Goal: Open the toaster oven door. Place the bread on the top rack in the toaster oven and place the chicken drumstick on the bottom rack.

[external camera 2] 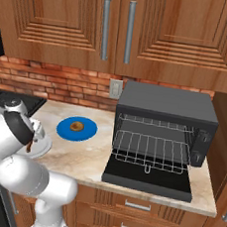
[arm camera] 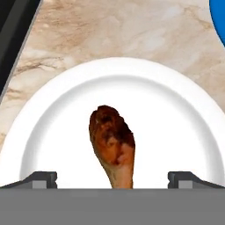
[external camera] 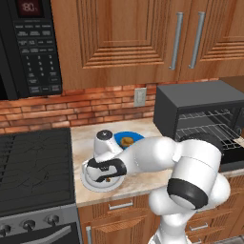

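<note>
The chicken drumstick [arm camera: 113, 147] lies on a white plate [arm camera: 176, 114], plump end away from the hand and bone end toward it. My gripper [arm camera: 114, 180] hovers just above it, open, with one fingertip [arm camera: 41, 179] on each side of the bone end. The bread [external camera 2: 76, 126] sits on a blue plate [external camera 2: 85, 135] farther back on the counter. At the counter's right end stands the toaster oven [external camera 2: 167, 99]. Its door [external camera 2: 147, 182] is folded down flat, and both wire racks [external camera 2: 149, 149] are bare.
The stove [external camera: 33, 162] borders the counter on the left, close beside the white plate [external camera: 90, 186]. A black microwave [external camera: 28, 43] hangs above it. Wooden cabinets [external camera 2: 115, 26] run overhead, with a brick wall and an outlet [external camera 2: 115, 89] behind.
</note>
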Motion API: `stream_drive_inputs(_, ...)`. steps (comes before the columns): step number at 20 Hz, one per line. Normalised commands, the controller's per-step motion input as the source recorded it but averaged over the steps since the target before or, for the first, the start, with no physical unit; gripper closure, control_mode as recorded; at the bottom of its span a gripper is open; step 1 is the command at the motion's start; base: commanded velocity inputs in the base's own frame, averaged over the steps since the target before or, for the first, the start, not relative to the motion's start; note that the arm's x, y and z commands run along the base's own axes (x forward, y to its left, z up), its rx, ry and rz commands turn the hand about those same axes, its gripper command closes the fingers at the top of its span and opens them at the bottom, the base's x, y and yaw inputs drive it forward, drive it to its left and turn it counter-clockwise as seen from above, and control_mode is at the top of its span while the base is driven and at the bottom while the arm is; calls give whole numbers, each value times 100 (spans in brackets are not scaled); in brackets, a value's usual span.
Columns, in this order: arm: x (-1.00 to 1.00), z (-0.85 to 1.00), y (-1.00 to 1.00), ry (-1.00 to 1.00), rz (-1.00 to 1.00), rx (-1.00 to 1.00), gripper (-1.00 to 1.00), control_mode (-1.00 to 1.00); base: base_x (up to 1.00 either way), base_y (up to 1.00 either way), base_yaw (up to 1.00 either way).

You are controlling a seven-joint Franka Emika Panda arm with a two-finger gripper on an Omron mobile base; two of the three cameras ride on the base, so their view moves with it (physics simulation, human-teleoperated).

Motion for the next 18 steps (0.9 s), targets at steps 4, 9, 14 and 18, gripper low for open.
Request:
stream_drive_inputs(4, 19, -17, 2, 5, 0, 0, -100, -100, 0, 0, 0)
stream_drive_inputs(9, 20, -13, 10, 7, 0, 0, -100, -100, 0, 0, 0)
stream_drive_inputs(14, 13, -17, 10, 9, 0, -1, -100, -100, 0, 0, 0)
stream_drive_inputs(18, 3, -8, 10, 4, 0, -1, -100, -100, 0, 0, 0)
